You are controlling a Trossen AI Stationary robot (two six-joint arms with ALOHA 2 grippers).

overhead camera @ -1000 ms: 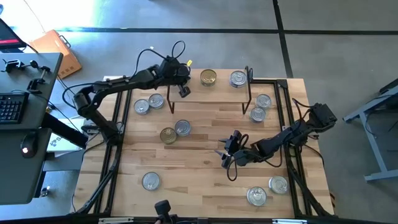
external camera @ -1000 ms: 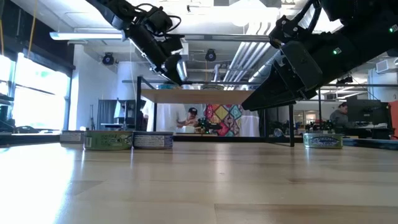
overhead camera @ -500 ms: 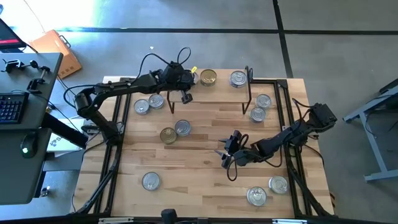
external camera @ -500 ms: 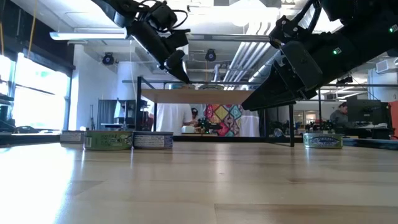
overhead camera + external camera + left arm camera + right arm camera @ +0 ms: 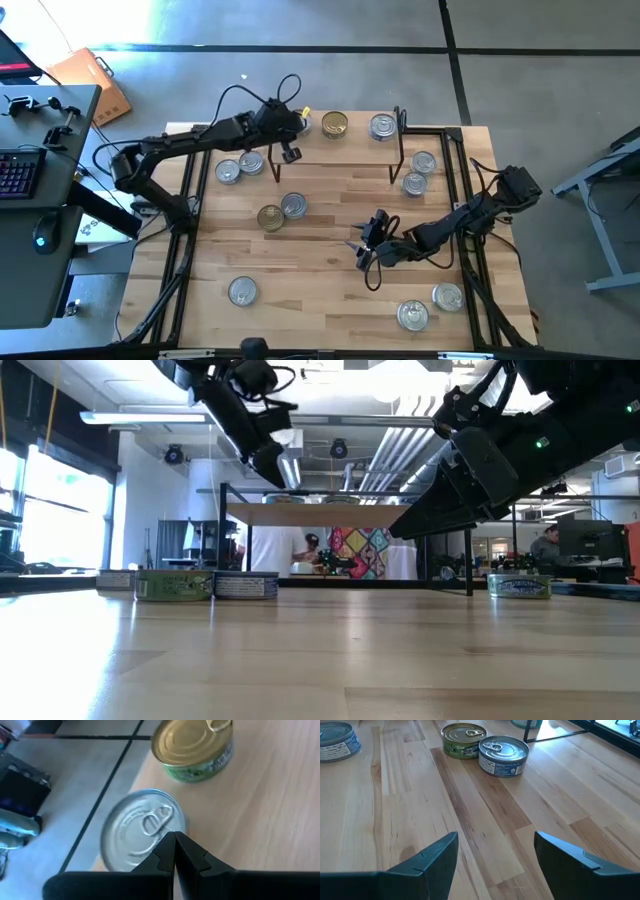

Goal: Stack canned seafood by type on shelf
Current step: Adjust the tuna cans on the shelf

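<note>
The shelf [image 5: 352, 152] stands at the table's far side; its wooden top [image 5: 320, 513] shows edge-on in the low view. A gold-lidded tin [image 5: 335, 124] and a silver tin [image 5: 383, 126] rest on it. In the left wrist view, a second silver tin [image 5: 142, 827] sits by the shelf's edge next to the gold tin [image 5: 192, 747]. My left gripper [image 5: 174, 840] is shut and hangs above the shelf's left end [image 5: 270, 460], clear of the tins. My right gripper [image 5: 496, 839] is open and waits low over the table's middle [image 5: 363, 250].
Tins lie about the table: two left of the shelf [image 5: 238, 167], two right of it [image 5: 418, 172], a gold and silver pair mid-table [image 5: 281, 212] that also shows ahead of my right gripper [image 5: 485, 747], one near-left [image 5: 243, 291], two near-right [image 5: 428, 307]. People stand beyond the table.
My left gripper has risen above the shelf top and drawn back a little toward the table's left edge, staying shut. The right arm has kept still.
</note>
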